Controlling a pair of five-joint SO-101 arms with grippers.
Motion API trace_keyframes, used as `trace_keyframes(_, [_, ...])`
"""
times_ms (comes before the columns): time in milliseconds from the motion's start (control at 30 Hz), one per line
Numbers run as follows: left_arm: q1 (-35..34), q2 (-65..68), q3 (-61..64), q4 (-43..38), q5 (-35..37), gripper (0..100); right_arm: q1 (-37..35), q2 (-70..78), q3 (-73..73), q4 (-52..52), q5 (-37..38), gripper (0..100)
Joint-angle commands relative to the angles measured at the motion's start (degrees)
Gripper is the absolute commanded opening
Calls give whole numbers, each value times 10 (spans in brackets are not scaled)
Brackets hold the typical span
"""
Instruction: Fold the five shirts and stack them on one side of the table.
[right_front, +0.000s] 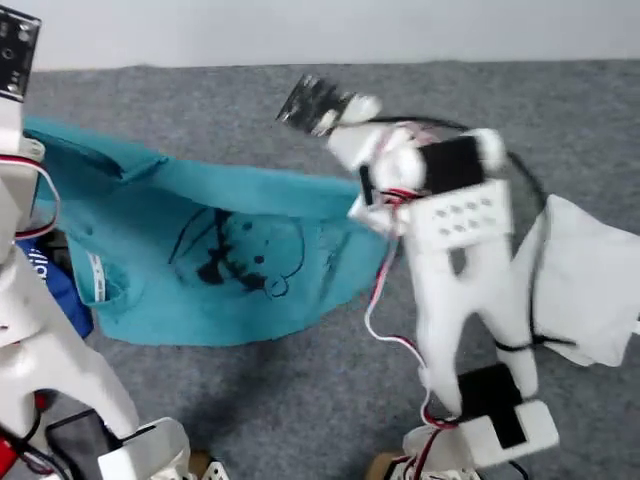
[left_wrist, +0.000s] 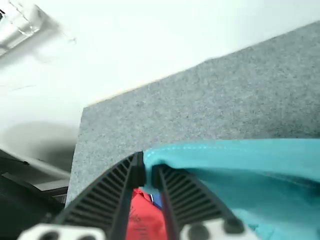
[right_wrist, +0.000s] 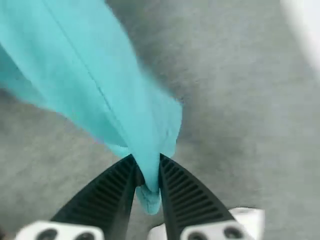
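High view: teal shirt (right_front: 230, 250) stretched between left pincer (left_wrist: 148, 171) and right pincer (right_wrist: 147, 172), both clamped.

the printed shirt (right_front: 220, 250) stretches across the table (right_front: 300, 400), its left end pinched in the left gripper (left_wrist: 148, 172), its right end in the right gripper (right_wrist: 147, 172). a second shirt (right_front: 585, 290) lies right of the right arm (right_front: 460, 290). more clothes (right_front: 50, 285) lie under the printed shirt's left end.

My right arm (right_front: 450, 260) is blurred in the high view. The white shirt (right_front: 590, 290) runs off the right edge. A blue cloth (right_front: 65, 300) and a red cloth (left_wrist: 142, 220) at the left lie mostly hidden beneath the teal shirt (right_front: 230, 255), whose left end my left arm (right_front: 40, 350) covers.
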Motion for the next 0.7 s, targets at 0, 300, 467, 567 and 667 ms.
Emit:
trace_keyframes(0, [13,-3,-4,16,6,5,-31,25,63,7,2,15])
trace_keyframes(300, [41,-9,120,17,-39,5,-79,129,103,-63,5,26])
trace_keyframes(467, [40,-8,133,17,-40,5,-83,121,95,-58,22,13])
trace_keyframes(567, [40,-8,139,17,-40,5,-83,96,86,-61,22,29])
trace_keyframes(667, [43,-8,139,17,-40,5,-81,98,89,-62,22,71])
